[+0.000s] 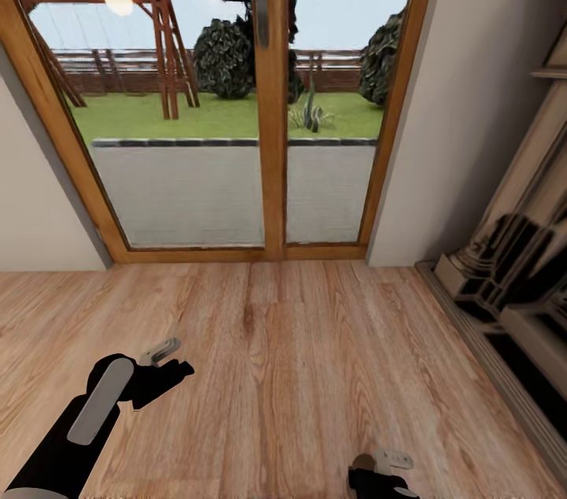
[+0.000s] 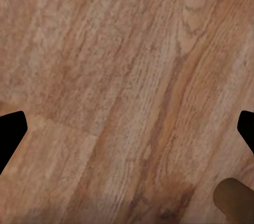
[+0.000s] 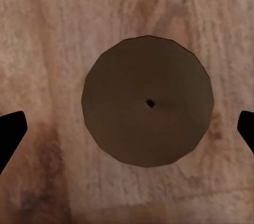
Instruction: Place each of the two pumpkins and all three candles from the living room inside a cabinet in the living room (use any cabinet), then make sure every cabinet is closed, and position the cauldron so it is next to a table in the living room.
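Observation:
One candle [image 3: 148,102] stands on the wooden floor, seen from straight above in the right wrist view as a tan-brown disc with a dark wick dot. My right gripper [image 3: 127,128] hangs open over it, a fingertip on either side and well apart from it. In the head view that gripper [image 1: 386,469] is at the bottom edge, with the candle's dark top [image 1: 363,462] just beside it. My left gripper [image 1: 169,361] is open above bare floor at the lower left. A tan rounded shape [image 2: 235,200] shows at the edge of the left wrist view; I cannot tell what it is. The pumpkins, cabinet, cauldron and table are out of view.
A wood-framed glass double door [image 1: 272,129] stands straight ahead, with a garden behind it. Plain walls flank it. A pale ornate fireplace surround [image 1: 504,263] with a raised hearth edge runs along the right side. Wooden floor [image 1: 299,373] lies between me and the door.

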{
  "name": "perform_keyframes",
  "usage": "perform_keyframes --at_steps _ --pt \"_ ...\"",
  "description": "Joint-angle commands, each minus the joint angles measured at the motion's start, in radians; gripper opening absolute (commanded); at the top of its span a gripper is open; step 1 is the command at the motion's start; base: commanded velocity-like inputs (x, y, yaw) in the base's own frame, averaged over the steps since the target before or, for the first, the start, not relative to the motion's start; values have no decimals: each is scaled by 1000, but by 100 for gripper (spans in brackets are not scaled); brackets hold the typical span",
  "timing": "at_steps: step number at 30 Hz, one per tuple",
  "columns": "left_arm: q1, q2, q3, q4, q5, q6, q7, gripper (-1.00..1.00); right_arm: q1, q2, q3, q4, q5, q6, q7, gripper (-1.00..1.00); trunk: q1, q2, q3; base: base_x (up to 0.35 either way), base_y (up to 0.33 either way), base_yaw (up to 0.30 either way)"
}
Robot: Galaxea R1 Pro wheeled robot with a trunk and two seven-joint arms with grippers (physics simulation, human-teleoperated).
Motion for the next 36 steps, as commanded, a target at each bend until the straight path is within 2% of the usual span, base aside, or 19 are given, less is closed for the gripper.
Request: perform_keyframes --at_steps 1,27,32,36 --pt "-1 1 -2 -1 10 0 10 100 -1 0 9 0 -10 -4 -4 100 0 -1 -5 0 0 0" --pt "-1 3 -1 -1 11 0 9 100 -1 0 9 2 -11 -6 -7 100 12 -7 -105 0 0 0" --pt "-1 4 -2 -1 16 0 9 100 -1 10 9 7 -11 -8 -7 100 12 -7 -105 0 0 0" --pt "-1 5 -3 -1 36 0 9 100 -1 12 9 10 -11 -18 -8 100 12 -7 -105 0 0 0"
